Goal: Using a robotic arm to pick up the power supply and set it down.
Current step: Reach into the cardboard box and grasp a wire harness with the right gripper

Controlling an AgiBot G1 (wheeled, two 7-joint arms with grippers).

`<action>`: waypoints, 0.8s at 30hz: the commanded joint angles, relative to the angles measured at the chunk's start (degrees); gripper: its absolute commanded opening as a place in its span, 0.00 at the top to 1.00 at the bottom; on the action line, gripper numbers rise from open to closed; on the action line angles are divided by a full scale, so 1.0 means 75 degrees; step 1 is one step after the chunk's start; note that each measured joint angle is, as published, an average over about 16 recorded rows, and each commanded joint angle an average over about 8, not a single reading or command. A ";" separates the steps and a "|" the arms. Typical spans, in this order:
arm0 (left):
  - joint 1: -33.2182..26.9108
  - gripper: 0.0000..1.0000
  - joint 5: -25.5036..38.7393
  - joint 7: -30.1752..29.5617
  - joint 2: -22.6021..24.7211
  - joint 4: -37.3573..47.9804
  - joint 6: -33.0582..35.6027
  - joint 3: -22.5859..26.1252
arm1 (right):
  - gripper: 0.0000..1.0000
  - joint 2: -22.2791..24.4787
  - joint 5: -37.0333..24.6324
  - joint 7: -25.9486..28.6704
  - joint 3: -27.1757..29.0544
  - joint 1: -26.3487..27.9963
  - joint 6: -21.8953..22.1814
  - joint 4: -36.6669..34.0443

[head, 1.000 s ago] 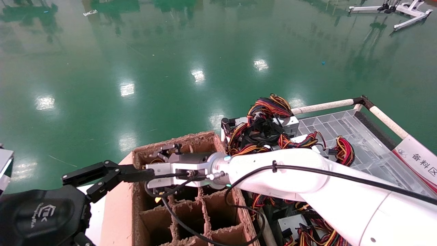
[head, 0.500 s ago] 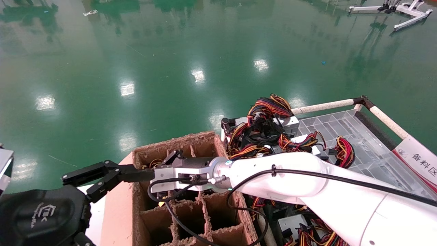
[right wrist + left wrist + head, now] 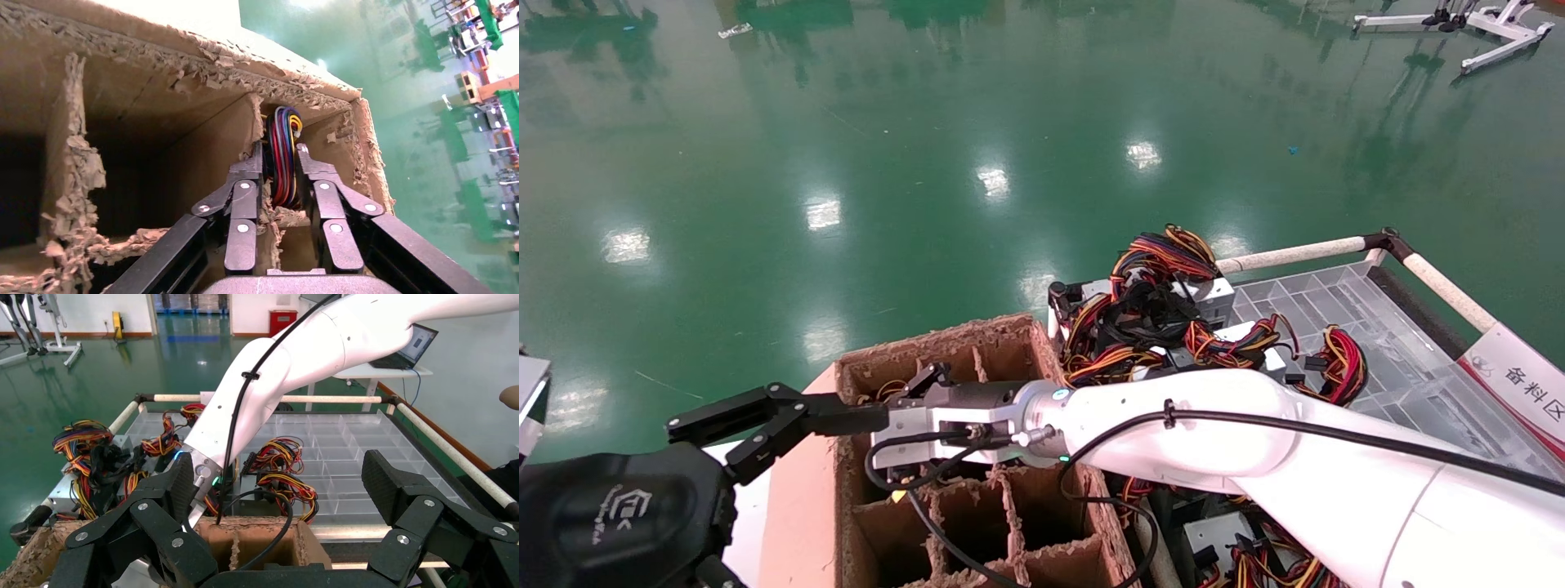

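The power supply's looped red, yellow and black wire bundle [image 3: 283, 131] stands in a far corner cell of the brown pulp box [image 3: 944, 335]; its metal body is hidden in the cell. My right gripper [image 3: 280, 160] reaches into that cell and is shut on the bundle, one finger on each side. In the head view the right gripper [image 3: 915, 382] sits at the box's far left cells at the end of the white arm [image 3: 1173, 416]. My left gripper [image 3: 780, 425] is parked, open and holding nothing, beside the box's left edge.
A cart with a clear divided tray [image 3: 1336, 310] and white rails [image 3: 1295, 253] stands to the right, holding several more power supplies with tangled wires [image 3: 1148, 310]. A black cable [image 3: 944, 539] hangs from the right wrist over the box cells. Green floor lies beyond.
My right gripper has sunk a little lower into the box's far cell, and its wrist has dropped with it. The left gripper has not moved.
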 commanded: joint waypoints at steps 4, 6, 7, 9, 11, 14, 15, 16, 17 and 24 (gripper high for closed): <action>0.0000 0.00 0.0000 0.0000 0.0000 0.0000 0.0000 0.0000 | 0.95 -0.0001 -0.0003 -0.0015 -0.0060 0.0026 0.0121 0.0065; 0.0000 0.00 0.0000 0.0000 0.0000 0.0000 0.0000 0.0000 | 1.00 -0.0001 0.0000 -0.0011 -0.0079 0.0031 0.0167 0.0098; 0.0000 0.00 0.0000 0.0000 0.0000 0.0000 0.0000 0.0000 | 1.00 -0.0001 0.0001 -0.0007 -0.0092 0.0032 0.0188 0.0112; 0.0000 0.00 0.0000 0.0000 0.0000 0.0000 0.0000 0.0001 | 1.00 0.0000 -0.0002 0.0005 -0.0121 0.0032 0.0226 0.0132; 0.0000 0.00 0.0000 0.0000 0.0000 0.0000 0.0000 0.0001 | 1.00 0.0000 -0.0007 0.0029 -0.0157 0.0028 0.0255 0.0138; 0.0000 0.00 -0.0001 0.0000 0.0000 0.0000 0.0000 0.0001 | 1.00 0.0000 -0.0024 0.0088 -0.0227 0.0023 0.0281 0.0127; 0.0000 0.00 -0.0001 0.0000 0.0000 0.0000 0.0000 0.0001 | 1.00 0.0000 -0.0029 0.0116 -0.0251 0.0022 0.0286 0.0120; 0.0000 0.00 -0.0001 0.0000 0.0000 0.0000 0.0000 0.0001 | 1.00 0.0000 -0.0036 0.0147 -0.0277 0.0022 0.0291 0.0115; 0.0000 0.00 -0.0001 0.0000 0.0000 0.0000 0.0000 0.0001 | 1.00 -0.0001 -0.0042 0.0181 -0.0302 0.0023 0.0294 0.0111; 0.0000 0.00 -0.0001 0.0001 -0.0001 0.0000 -0.0001 0.0001 | 1.00 -0.0001 -0.0046 0.0398 -0.0378 0.0072 0.0341 0.0183</action>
